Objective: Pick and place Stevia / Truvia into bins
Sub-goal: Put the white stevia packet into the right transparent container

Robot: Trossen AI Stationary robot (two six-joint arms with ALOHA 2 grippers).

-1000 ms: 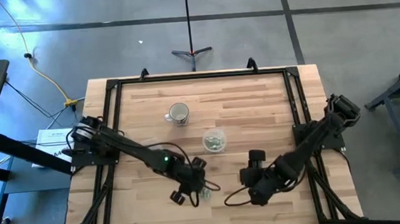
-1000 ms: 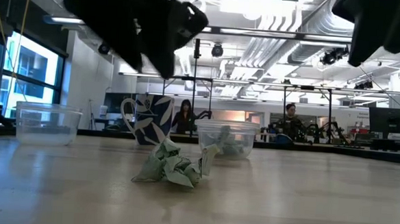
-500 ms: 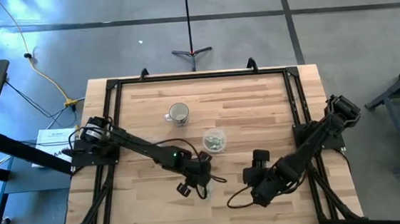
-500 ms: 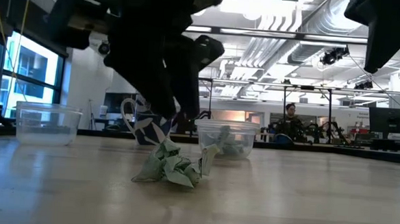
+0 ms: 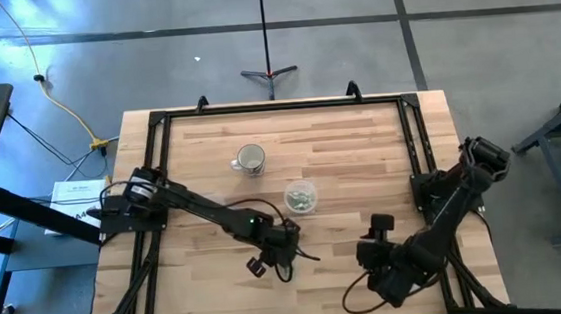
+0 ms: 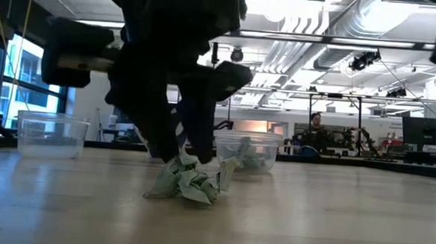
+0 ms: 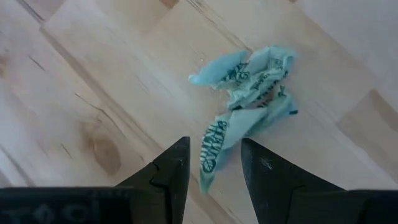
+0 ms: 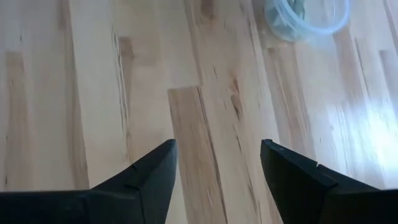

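Observation:
A crumpled pile of pale green and white sachets (image 6: 183,184) lies on the wooden table, also seen in the left wrist view (image 7: 252,93). My left gripper (image 7: 214,165) is open and low over the pile (image 6: 180,154), its fingers standing on either side of one sachet's end (image 7: 212,155). A round see-through tub (image 5: 301,196) holding sachets stands behind the pile (image 6: 246,151). A second clear tub (image 6: 51,134) stands far to the left in the low view. My right gripper (image 8: 217,165) is open above bare table, near the right edge (image 5: 378,228). My left gripper comes at the pile from above, pointing down, with one sachet's end (image 7: 208,171) between its open fingers (image 7: 174,168). Whether the fingers touch the paper, I cannot tell. The pile rests on the table.
A blue and white mug with a handle (image 5: 250,159) stands toward the far side, beyond the round tub. Black frame rails (image 5: 414,136) run along the table's edges. Bare wood lies between the two arms. People sit in the room beyond the table.
My left gripper has moved toward the table's right and come down over the sachet pile, staying open. My right gripper has drawn back toward the right and near edges. The pile has not shifted.

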